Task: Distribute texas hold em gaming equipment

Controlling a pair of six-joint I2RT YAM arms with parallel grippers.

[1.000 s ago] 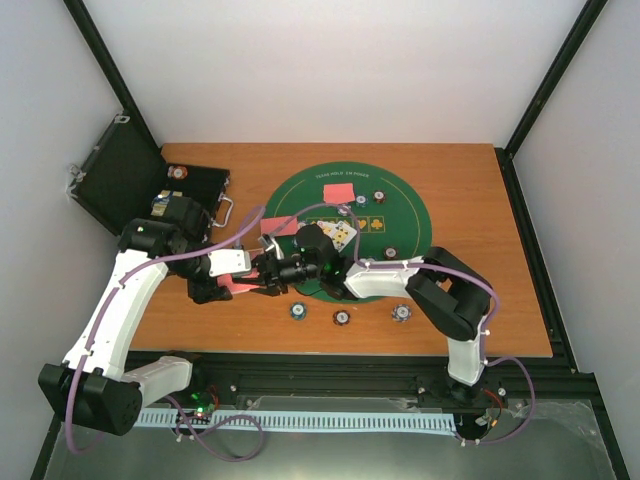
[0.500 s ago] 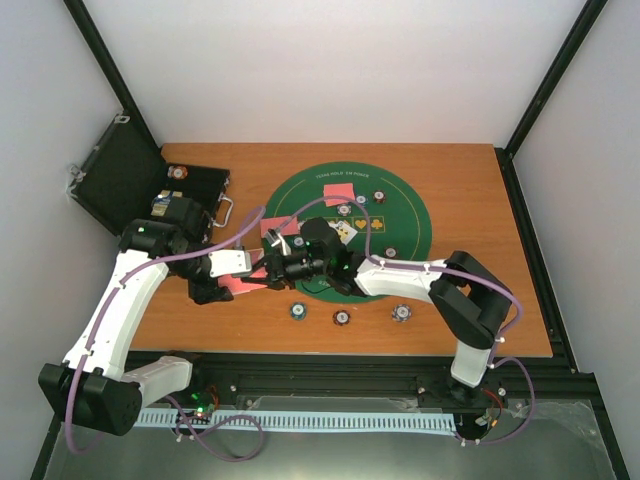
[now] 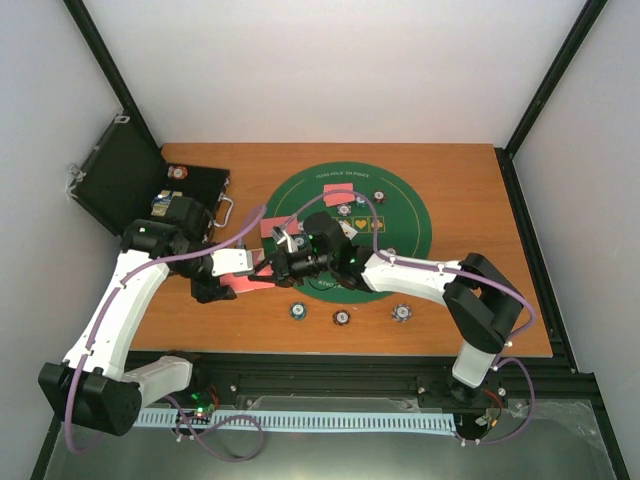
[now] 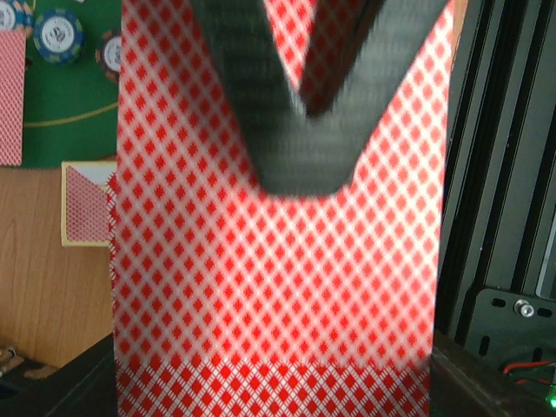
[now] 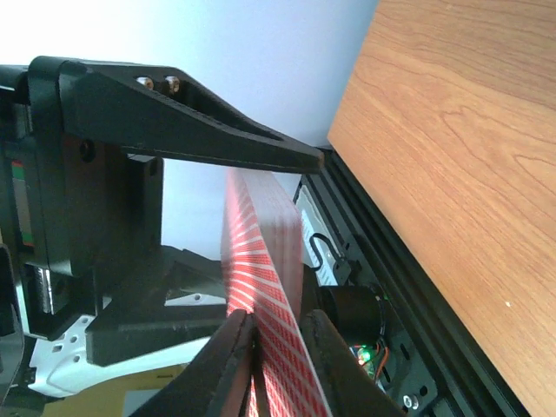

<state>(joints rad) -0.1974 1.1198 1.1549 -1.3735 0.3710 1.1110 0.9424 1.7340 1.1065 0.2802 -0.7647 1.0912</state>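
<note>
Red-backed playing cards [image 4: 269, 278] sat as a stack in the left gripper [image 3: 240, 284], which was clamped on them above the bare wood just off the left near edge of the green felt mat [image 3: 400, 215]. I saw the left arm bent in from the left with its wrist turned toward the mat. The right arm lay stretched low across the mat's near part, so that the right gripper [image 3: 273, 267] met the stack from the mat side. On the left wrist view one dark finger [image 4: 295, 148] lay flat on the top card's back; the stack hid whatever was beneath it. Only the right wrist view showed the stack edge-on. There the right gripper's two fingers [image 5: 228, 369] were drawn in to a narrow slot over its near edge, one against each face as far as I could judge. Three poker chips [image 3: 341, 318] lay on the wood just off the mat's near edge. More chips and a few cards [image 3: 340, 190] lay on the mat, and the black case [image 3: 125, 185] stood open well to the mat's left.
</note>
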